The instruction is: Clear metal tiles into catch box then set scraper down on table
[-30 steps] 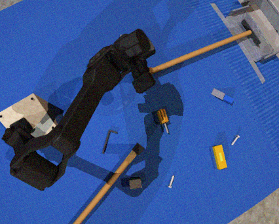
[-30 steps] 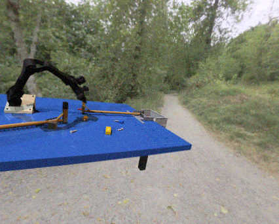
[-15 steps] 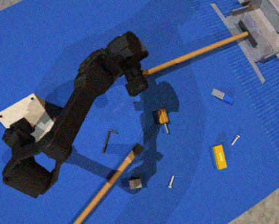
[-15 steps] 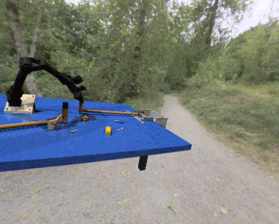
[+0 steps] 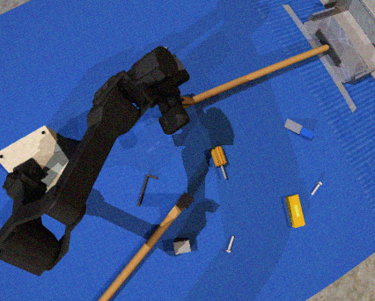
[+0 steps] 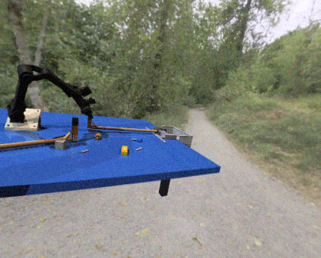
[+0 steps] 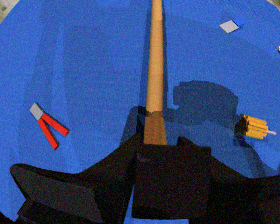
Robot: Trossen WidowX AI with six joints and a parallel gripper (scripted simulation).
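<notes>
My gripper point(image 5: 181, 105) point(image 6: 90, 116) point(image 7: 159, 140) is shut on the upright grip of the long scraper, low over the table. The scraper's wooden handle point(image 5: 260, 75) point(image 6: 124, 129) point(image 7: 155, 65) runs forward from the fingers. Its dark blade point(image 5: 334, 55) is over the near part of the steel plate point(image 5: 351, 66) at the upper right in the top view. The catch box point(image 5: 363, 18) point(image 6: 188, 139) is at the far end of the plate. I can make out no metal tile on the plate; the box's inside is hard to see.
Another wooden-handled tool point(image 5: 132, 264) point(image 6: 34, 143) lies nearer. Around it are a grey block point(image 5: 181, 246) point(image 6: 60, 144), a hex key point(image 5: 143, 190) and screws. An orange screwdriver point(image 5: 218, 157) point(image 7: 255, 127), yellow block point(image 5: 295, 211) point(image 6: 124, 150), blue-grey piece point(image 5: 299, 128) and red pliers point(image 7: 52, 127) also lie there.
</notes>
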